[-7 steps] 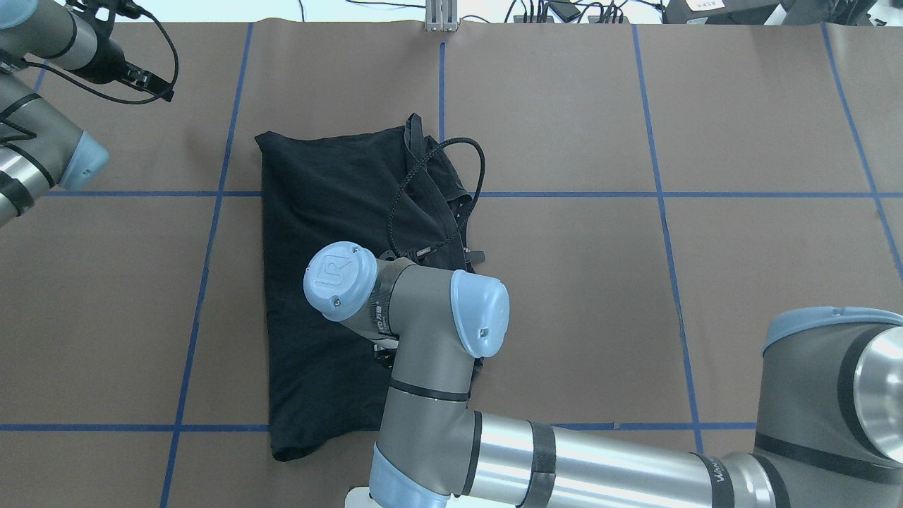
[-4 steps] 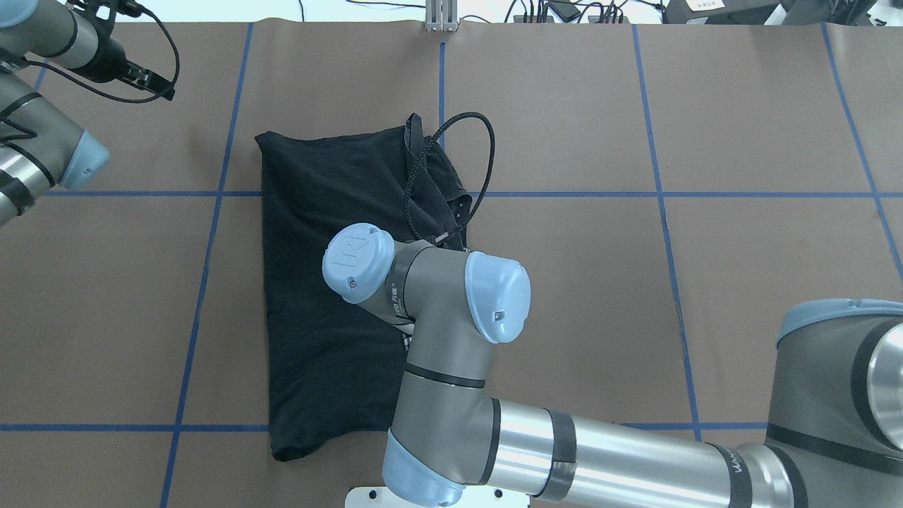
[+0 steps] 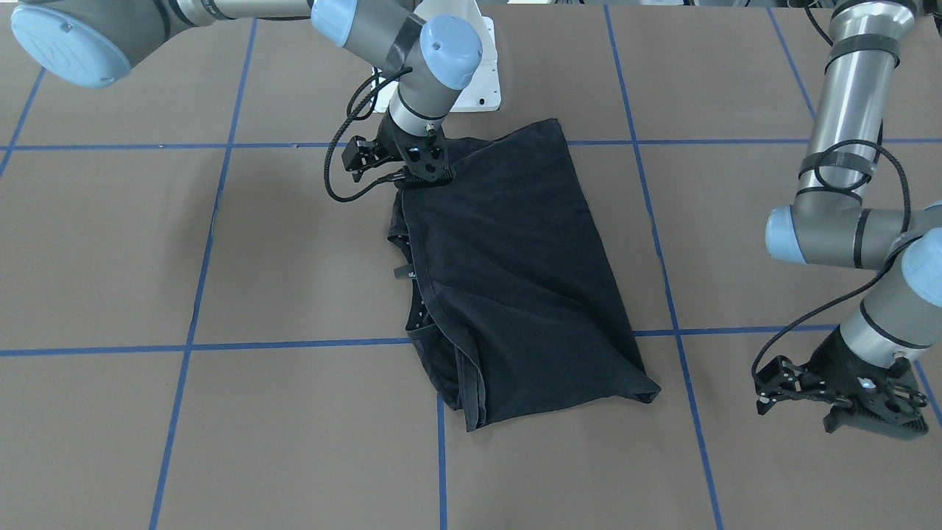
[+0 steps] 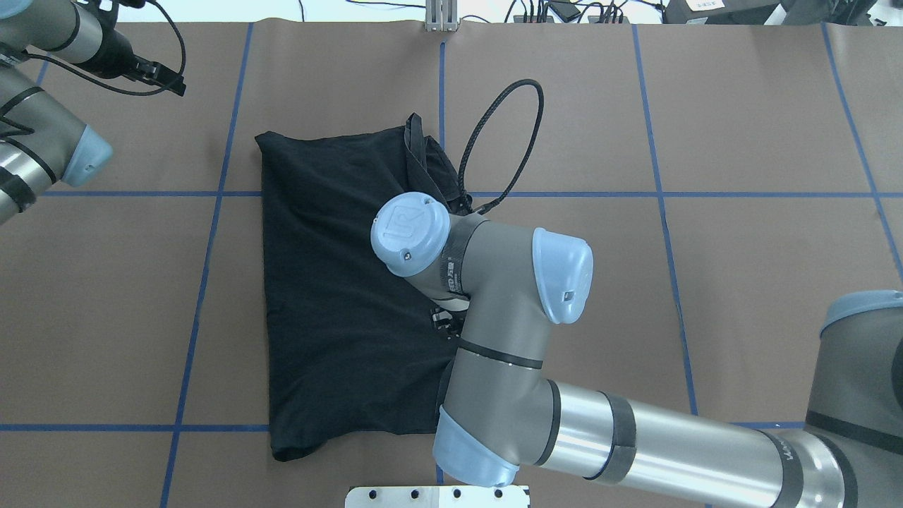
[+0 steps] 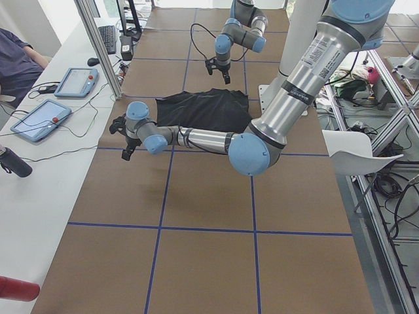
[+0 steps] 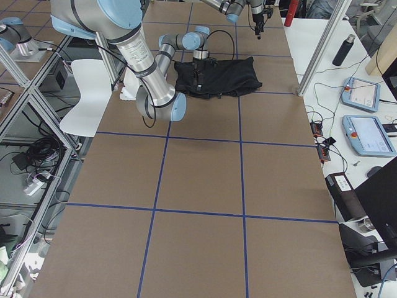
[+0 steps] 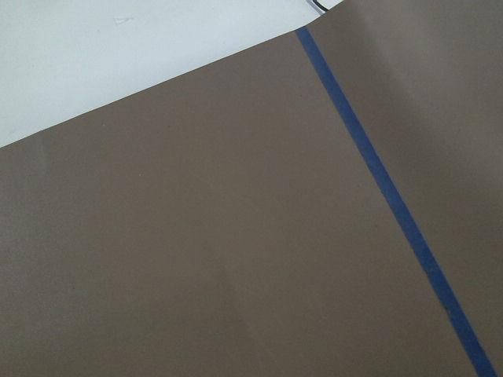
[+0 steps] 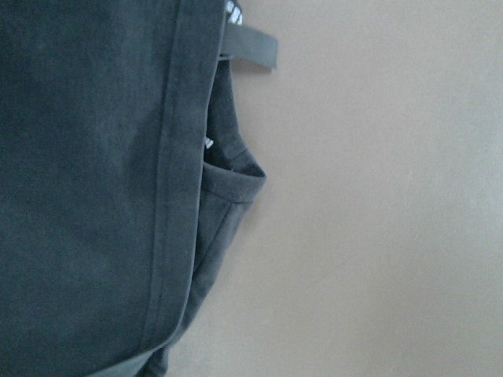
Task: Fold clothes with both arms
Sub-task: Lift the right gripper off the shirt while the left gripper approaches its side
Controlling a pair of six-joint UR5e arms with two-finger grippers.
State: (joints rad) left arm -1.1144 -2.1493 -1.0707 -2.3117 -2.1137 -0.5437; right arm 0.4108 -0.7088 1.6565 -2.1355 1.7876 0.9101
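Mid-fold: working the 4 o'clock hem of the shirt point(image 4: 331, 282), half-folded just 9 o'clock of table centre, with the right gripper point(image 3: 425, 179); it's not clamped. Idling the left gripper point(image 3: 876, 423) out at 10 o'clock, grip unreadable. Next, probably, calls for bringing it in for a crosswise fold.

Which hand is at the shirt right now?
The right hand, at the edge of the black T-shirt; the left hand hangs over bare table.

Brown table point(image 4: 776, 106), blue tape grid point(image 4: 705, 195)
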